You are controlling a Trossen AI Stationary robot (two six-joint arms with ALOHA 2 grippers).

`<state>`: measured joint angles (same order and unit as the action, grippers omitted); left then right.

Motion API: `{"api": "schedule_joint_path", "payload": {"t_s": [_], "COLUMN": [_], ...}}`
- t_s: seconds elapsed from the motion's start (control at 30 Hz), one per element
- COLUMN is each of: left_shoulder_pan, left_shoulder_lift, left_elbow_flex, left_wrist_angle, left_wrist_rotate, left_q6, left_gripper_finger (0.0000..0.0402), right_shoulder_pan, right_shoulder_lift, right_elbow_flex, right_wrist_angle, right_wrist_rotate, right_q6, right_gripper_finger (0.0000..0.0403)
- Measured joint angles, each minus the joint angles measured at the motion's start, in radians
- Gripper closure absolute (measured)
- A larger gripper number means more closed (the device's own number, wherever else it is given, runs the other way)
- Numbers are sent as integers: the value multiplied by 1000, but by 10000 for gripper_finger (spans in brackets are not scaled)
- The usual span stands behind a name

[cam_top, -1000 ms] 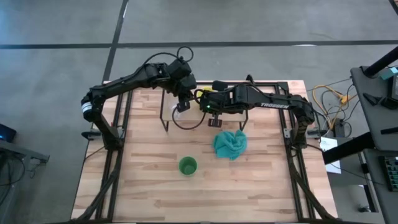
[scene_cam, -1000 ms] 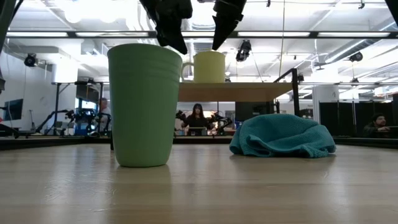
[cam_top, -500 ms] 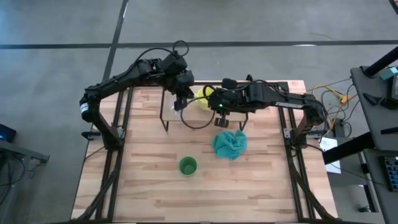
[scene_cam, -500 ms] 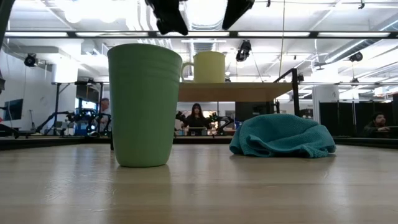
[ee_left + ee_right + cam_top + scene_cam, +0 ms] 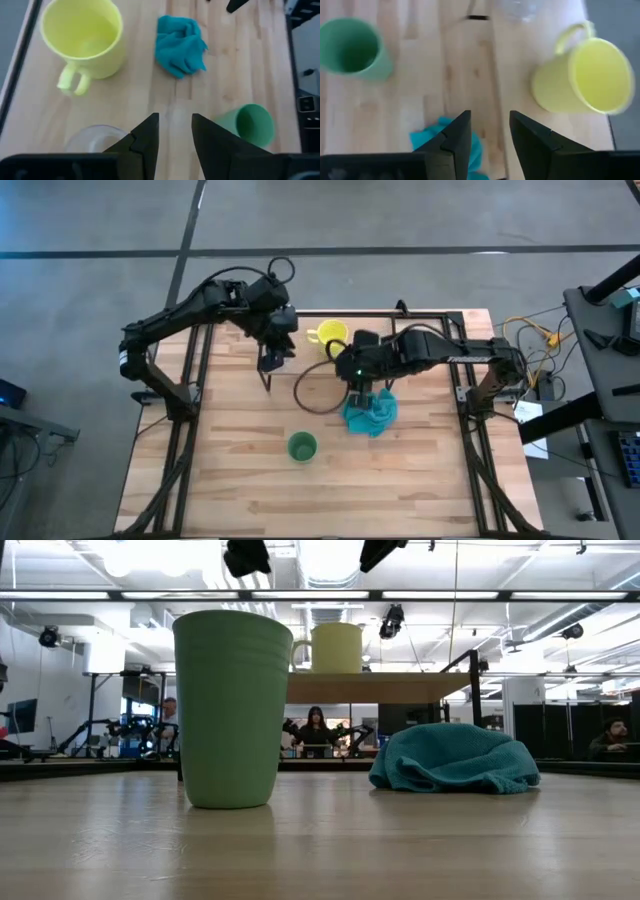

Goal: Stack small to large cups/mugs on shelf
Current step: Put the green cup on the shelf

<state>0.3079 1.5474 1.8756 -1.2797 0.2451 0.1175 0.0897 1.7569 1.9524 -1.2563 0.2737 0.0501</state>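
The yellow mug (image 5: 330, 335) (image 5: 335, 647) stands upright on the light-wood shelf (image 5: 420, 314) (image 5: 375, 687), handle toward the left arm. The clear glass cup (image 5: 95, 139) (image 5: 520, 7) stands on the shelf near the mug; in the high view my left gripper hides it. The green cup (image 5: 302, 447) (image 5: 232, 705) stands upright on the tabletop near the middle. My left gripper (image 5: 272, 358) (image 5: 175, 122) hangs open above the shelf's left end. My right gripper (image 5: 362, 385) (image 5: 489, 120) is open, above the shelf's near edge and the teal cloth.
A crumpled teal cloth (image 5: 370, 412) (image 5: 455, 758) lies on the tabletop right of the green cup. A black cable loop (image 5: 315, 390) hangs between the arms. The shelf's black legs and frame stand at the far half of the table. People and desks show in the room behind.
Both grippers have risen away from the shelf, almost leaving the low view's top. The left one has drawn back toward the table's left. The right one has moved toward the near edge, off the yellow mug and over the cloth. The cups have stayed put.
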Motion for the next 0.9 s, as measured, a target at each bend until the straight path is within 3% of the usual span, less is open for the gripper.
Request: {"api": "schedule_joint_path", "payload": {"t_s": [0.27, 0.6, 0.9], "left_shoulder_pan": [-84, -154, -159], "left_shoulder_lift": [-70, -214, -350], "left_elbow_flex": [0, -2, -2], "left_wrist_angle": [5, 14, 14], "left_wrist_rotate": [0, -20, -186], "left_q6": [-56, -191, -154], "left_gripper_finger": [299, 299, 299], "right_shoulder_pan": [112, 167, 177], "right_shoulder_lift": [23, 53, 64], "right_elbow_flex": [-44, -59, -62], "right_wrist_angle": [11, 205, 265], "right_wrist_rotate": [-34, -86, -233], "right_q6": [-177, -185, -133], "right_gripper_finger": [283, 283, 280]}}
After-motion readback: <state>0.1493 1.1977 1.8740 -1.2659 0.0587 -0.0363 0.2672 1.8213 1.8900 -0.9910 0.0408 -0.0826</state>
